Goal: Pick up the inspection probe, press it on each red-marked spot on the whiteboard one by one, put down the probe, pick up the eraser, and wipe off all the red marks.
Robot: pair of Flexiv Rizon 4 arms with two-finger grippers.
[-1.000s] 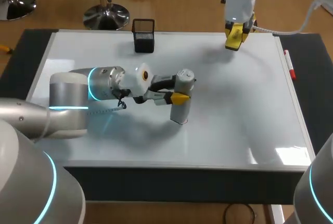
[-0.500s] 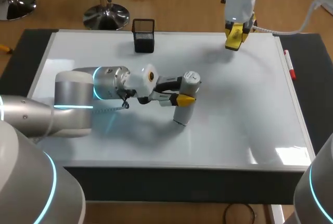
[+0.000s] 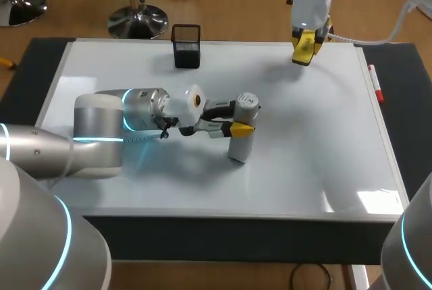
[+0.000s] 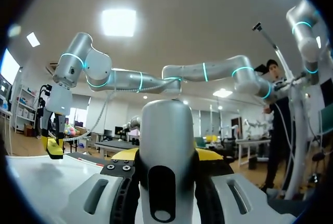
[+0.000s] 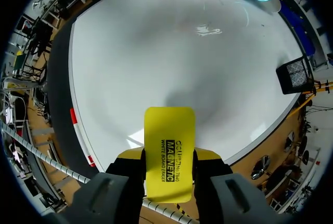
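A wide white whiteboard (image 3: 317, 141) covered the table. From the left, the left arm reached across it, and the left gripper (image 3: 237, 127) was clenched around a silver-grey cylindrical inspection probe (image 3: 237, 147), one finger on each side of its body. The probe stood nearly upright near the middle of the board, its lower end at or touching the surface; actual contact could not be confirmed. In the left wrist view the probe filled the space between the fingers. At the far right part of the board, the right gripper (image 3: 305, 42) hung above the surface, grasping a flat yellow rectangular eraser (image 5: 169, 140) between its fingers, well apart from the probe. A black mesh holder (image 3: 186, 46) stood at the far edge, and a red marker pen (image 3: 375, 85) lay along the right edge. No red marks could be made out on the board in any view. The step in hand seemed to be the probing step, with the probe pressed on one spot. The next move probably called for lifting the probe straight up, carrying it to any remaining spot, or else setting it down clear of the area to be wiped, so the eraser already held could come in.
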